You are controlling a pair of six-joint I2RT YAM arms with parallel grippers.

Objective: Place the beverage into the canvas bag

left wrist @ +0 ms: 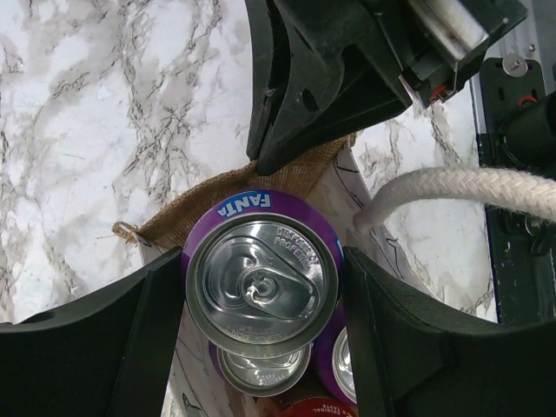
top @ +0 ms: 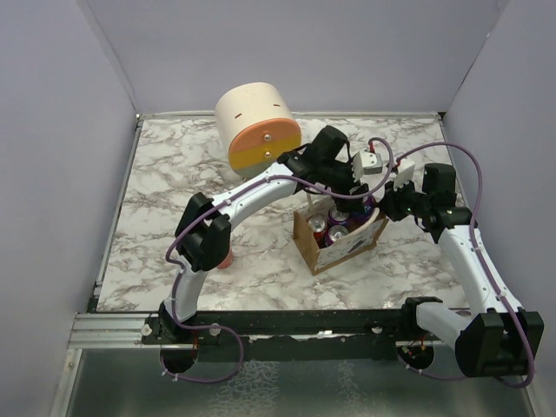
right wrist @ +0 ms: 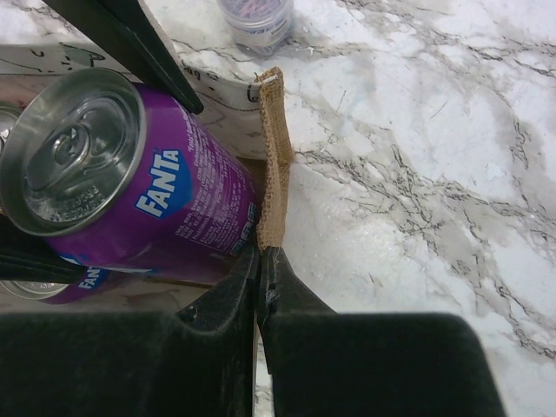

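Two arms are meeting over the canvas bag point(top: 346, 249), which is sitting open-topped on the marble table point(top: 174, 191), centre-right of the overhead view. The L gripper point(left wrist: 261, 291) is clamping a purple Fanta can point(left wrist: 261, 278) between its black fingers point(left wrist: 104, 339), one on each side. The can is hanging top-up at the bag's mouth, directly over other cans point(left wrist: 261, 372) packed inside, at the end the R gripper point(right wrist: 259, 261) is holding. In the R wrist view the can's lower end is dipping behind the bag wall; can't tell if it's resting on anything. The R gripper is pinching the burlap rim w/ its jaws nearly together. A cream rope handle point(left wrist: 460, 187) is looping across the right of the L wrist view. A big cream cylinder point(top: 256, 122) w/ an orange-yellow face is standing upper centre in the overhead frame, well apart from the bag. A small jar-like thing point(right wrist: 256, 17) is showing at the top edge of the R wrist frame, too blurred to name.
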